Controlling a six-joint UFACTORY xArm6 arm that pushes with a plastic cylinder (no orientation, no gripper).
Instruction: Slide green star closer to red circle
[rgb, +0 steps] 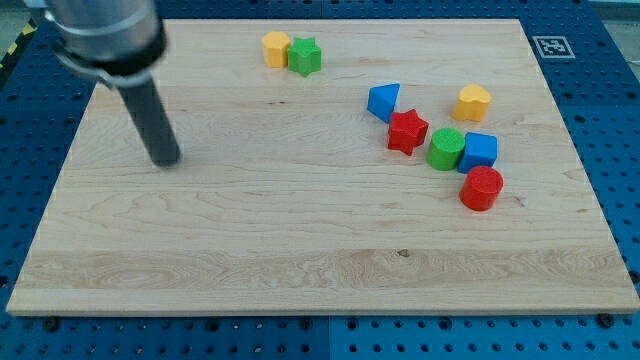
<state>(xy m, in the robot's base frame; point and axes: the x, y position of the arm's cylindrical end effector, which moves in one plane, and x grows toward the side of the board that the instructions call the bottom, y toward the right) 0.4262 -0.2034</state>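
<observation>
The green star (305, 56) lies near the view's top, touching a yellow hexagon block (276, 48) on its left. The red circle (482, 188) is a red cylinder at the view's right, below the other blocks there. My tip (166, 161) rests on the board at the view's left, far from the green star and well below and left of it. The dark rod rises from the tip toward the view's top left corner.
A cluster sits at the view's right: a blue triangle (384, 101), a red star (407, 132), a green cylinder (446, 149), a blue cube (479, 151) and a yellow heart-like block (472, 102). The wooden board (300, 250) lies on a blue pegboard.
</observation>
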